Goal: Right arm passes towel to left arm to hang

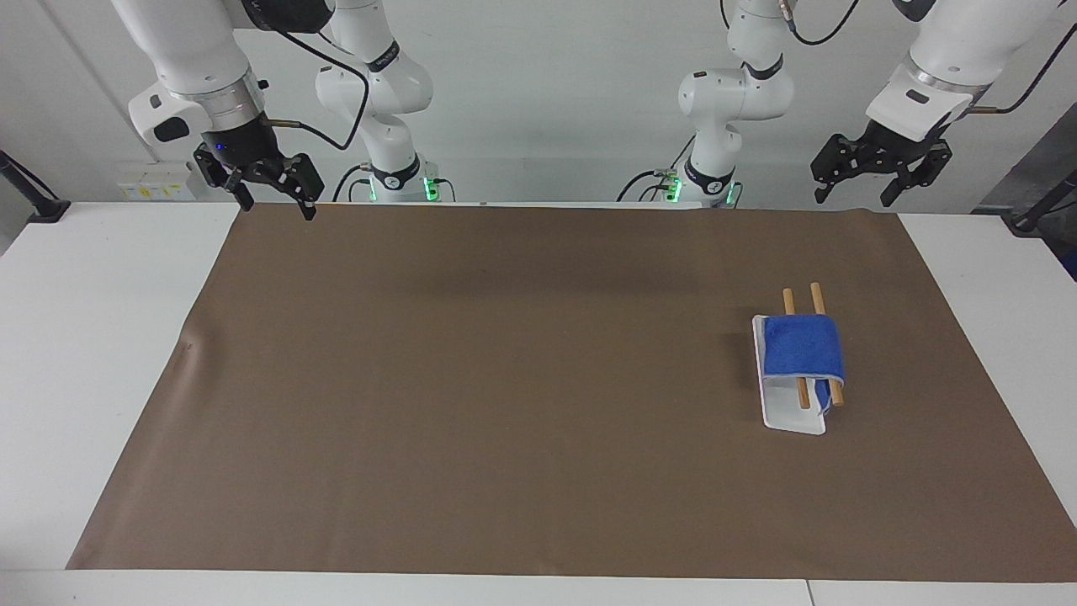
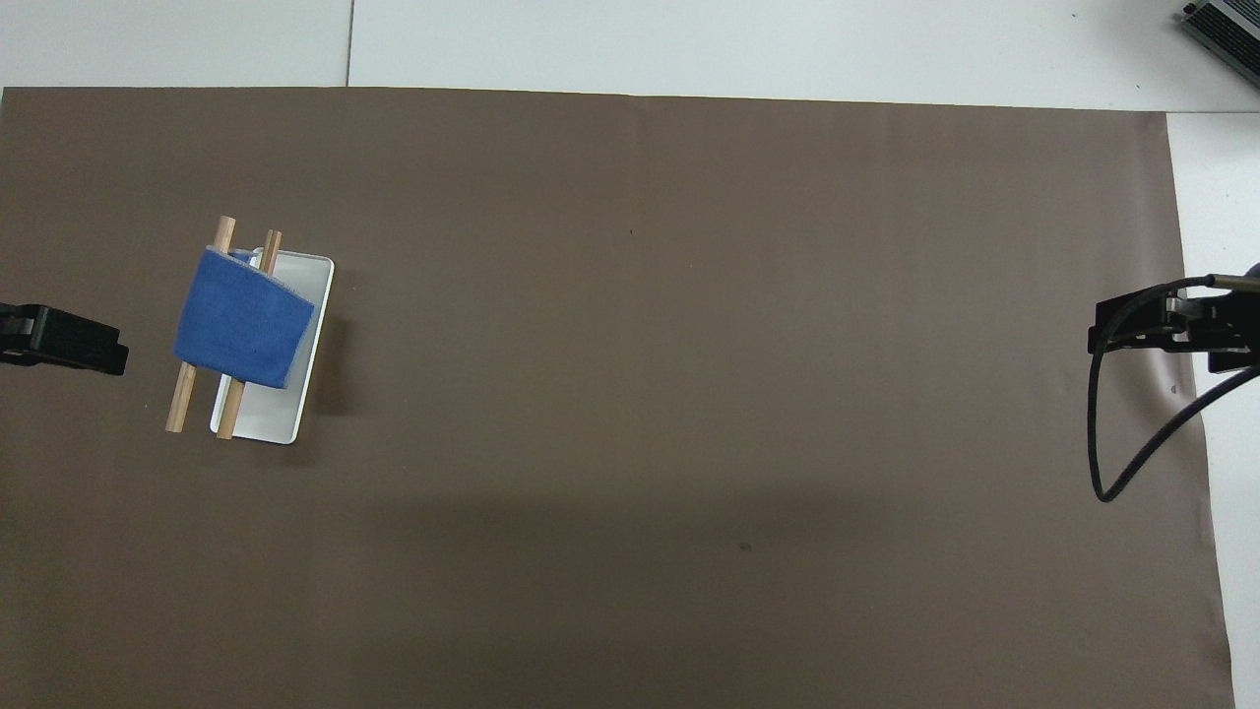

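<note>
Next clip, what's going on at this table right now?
Nothing is being handled. The small royal-blue terry towel is draped over two wooden rods of a white rack on the brown mat, toward the left arm's end of the table. The left gripper hangs open and empty, raised above the mat's edge by the robots. The right gripper waits open and empty over the mat's corner at the right arm's end. The hanging looks done.

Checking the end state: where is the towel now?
The towel is draped over two wooden rods above a white tray, toward the left arm's end of the brown mat; no gripper touches it.
</note>
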### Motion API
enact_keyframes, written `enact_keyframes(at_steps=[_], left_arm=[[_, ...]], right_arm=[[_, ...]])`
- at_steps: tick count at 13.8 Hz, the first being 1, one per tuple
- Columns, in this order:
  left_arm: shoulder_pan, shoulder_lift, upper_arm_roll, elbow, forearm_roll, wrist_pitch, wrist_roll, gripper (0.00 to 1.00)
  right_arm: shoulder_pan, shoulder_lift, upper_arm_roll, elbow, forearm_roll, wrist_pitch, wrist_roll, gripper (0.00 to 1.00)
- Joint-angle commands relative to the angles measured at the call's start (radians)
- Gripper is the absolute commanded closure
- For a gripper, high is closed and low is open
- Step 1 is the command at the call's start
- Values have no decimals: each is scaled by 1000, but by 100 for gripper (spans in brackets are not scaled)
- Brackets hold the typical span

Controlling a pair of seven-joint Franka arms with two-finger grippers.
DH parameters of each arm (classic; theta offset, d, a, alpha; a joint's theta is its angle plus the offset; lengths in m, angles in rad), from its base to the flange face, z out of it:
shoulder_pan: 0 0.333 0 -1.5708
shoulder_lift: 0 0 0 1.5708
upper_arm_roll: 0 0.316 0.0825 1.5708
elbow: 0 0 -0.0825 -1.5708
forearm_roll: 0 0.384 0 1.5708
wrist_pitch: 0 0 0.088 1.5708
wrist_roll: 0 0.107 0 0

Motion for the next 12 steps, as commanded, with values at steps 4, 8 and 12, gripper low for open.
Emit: enact_keyframes(at_steps=[4, 8, 12], left_arm=[[3, -16, 10, -18, 16, -1, 15, 0], [3, -17, 8, -18, 16, -36, 15, 0], [3, -19, 10, -18, 16, -52, 12, 0]], right_arm=[[-14, -26, 5, -31, 11, -2, -2, 0], [-11, -26, 5, -35, 10, 21, -2, 0], [-12, -26, 7, -41, 10, 23, -4, 0]])
